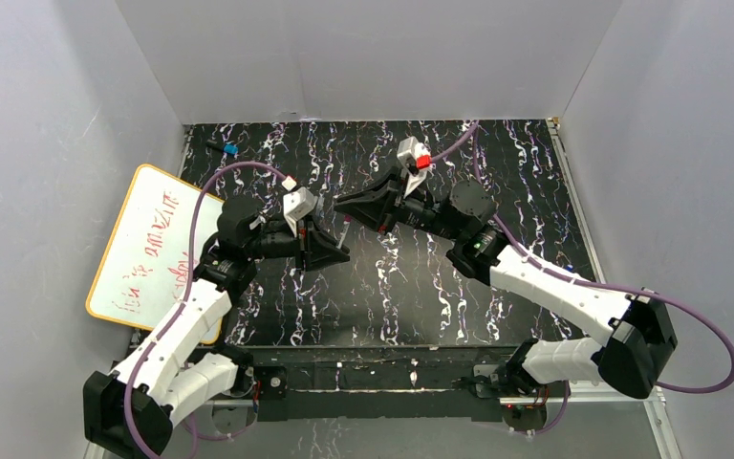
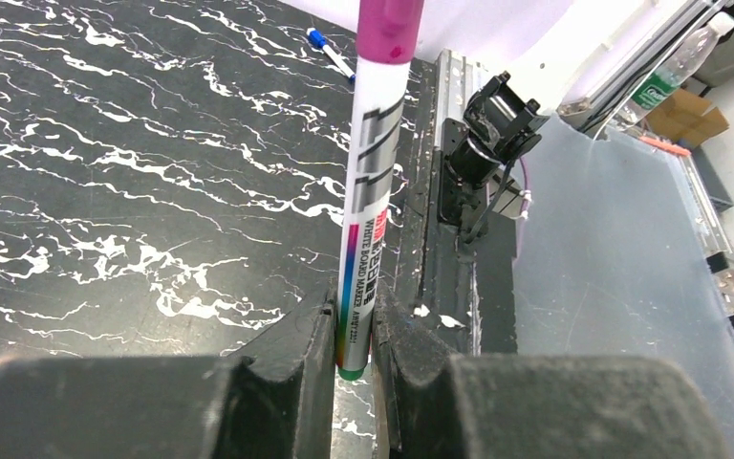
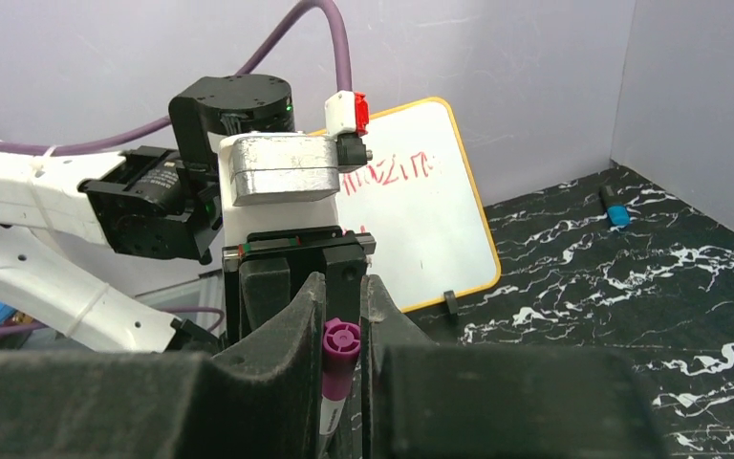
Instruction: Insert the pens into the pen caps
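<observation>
Whiteboard marker [image 2: 368, 239], white-barrelled with a greenish end, is pinched at that end between the fingers of my left hand [image 2: 354, 314], above the black marbled tabletop [image 2: 105, 191]. Its magenta cap [image 3: 340, 342] sits on the opposite tip, squeezed between the fingers of my right hand [image 3: 342, 292], which faces the left one. A blue-capped marker [image 1: 227, 148] lies near the far left corner, and a whiteboard [image 1: 153, 251] with red writing lies by the left edge.
</observation>
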You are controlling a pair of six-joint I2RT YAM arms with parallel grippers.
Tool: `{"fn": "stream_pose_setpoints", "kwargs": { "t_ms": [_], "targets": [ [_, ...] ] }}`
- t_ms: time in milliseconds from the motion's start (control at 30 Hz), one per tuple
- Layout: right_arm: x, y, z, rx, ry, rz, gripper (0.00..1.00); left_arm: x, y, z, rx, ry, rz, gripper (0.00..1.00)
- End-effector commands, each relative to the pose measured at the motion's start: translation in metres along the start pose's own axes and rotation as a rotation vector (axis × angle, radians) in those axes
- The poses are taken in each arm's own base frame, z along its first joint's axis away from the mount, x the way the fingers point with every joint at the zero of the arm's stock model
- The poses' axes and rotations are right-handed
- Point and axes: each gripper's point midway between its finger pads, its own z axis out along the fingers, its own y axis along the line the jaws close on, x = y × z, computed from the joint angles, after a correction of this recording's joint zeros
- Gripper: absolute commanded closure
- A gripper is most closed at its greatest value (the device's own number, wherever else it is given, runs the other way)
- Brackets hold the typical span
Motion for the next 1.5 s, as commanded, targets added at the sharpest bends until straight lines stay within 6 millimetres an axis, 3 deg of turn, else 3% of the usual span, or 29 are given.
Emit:
{"fn": "stream_pose_setpoints", "kwargs": {
  "t_ms": [0, 500, 1000, 1467],
  "targets": [
    [0.058, 0.001, -0.01, -0.024, 0.144, 0.081, 0.99, -0.068, -0.014, -0.007, 0.024, -0.152, 0.143, 1.0],
    [0.088, 0.008, -0.007, -0.033, 0.191, 0.135, 0.99, -0.086, -0.016, -0.01, 0.031, -0.162, 0.185, 1.0],
    [0.133, 0.022, -0.013, -0.06, 0.301, 0.185, 0.99, -0.107, -0.014, -0.018, 0.004, -0.186, 0.228, 1.0],
    [0.175, 0.038, -0.029, -0.124, 0.474, 0.242, 0.99, -0.111, -0.01, -0.022, -0.011, -0.182, 0.235, 1.0]
  ]
}}
